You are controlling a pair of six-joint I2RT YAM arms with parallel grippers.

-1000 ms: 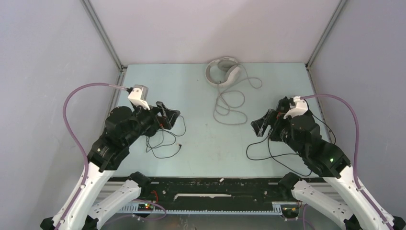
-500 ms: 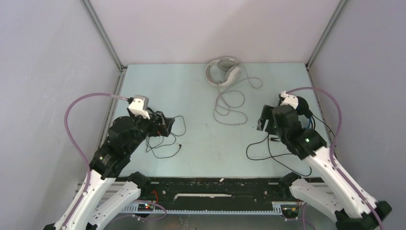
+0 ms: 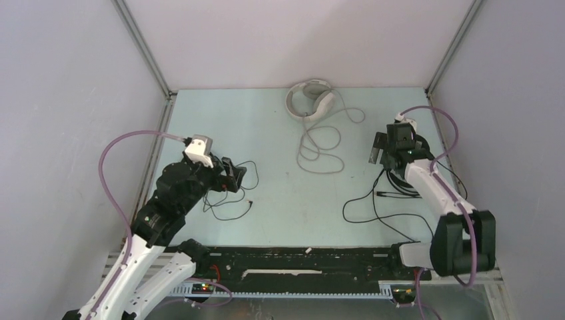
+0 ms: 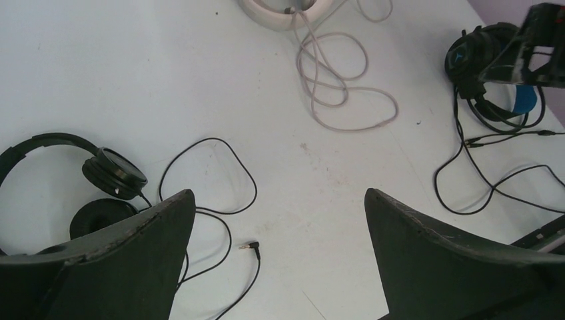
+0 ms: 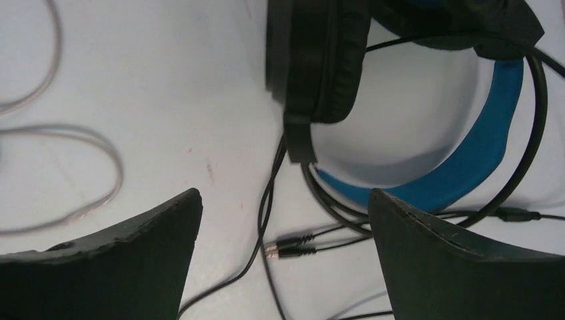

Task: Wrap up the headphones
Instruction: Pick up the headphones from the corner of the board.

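Our left gripper (image 4: 280,195) hangs spread wide over the smooth table (image 4: 100,67), with the thin black headset (image 4: 114,175) just to its left. Our right gripper (image 5: 284,195), also spread, hovers above the padded, blue-banded headset (image 5: 320,60) near the right edge. The white headset (image 3: 310,99) lies by the far wall, its cord looping into the open middle.

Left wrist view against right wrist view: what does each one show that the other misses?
Only left wrist: the small thin black headphones with their plug, and the band of the white headphones. Only right wrist: two plugs lying side by side, seen clearly. Both: the black headset with blue-lined headband and loops of the pale cord.
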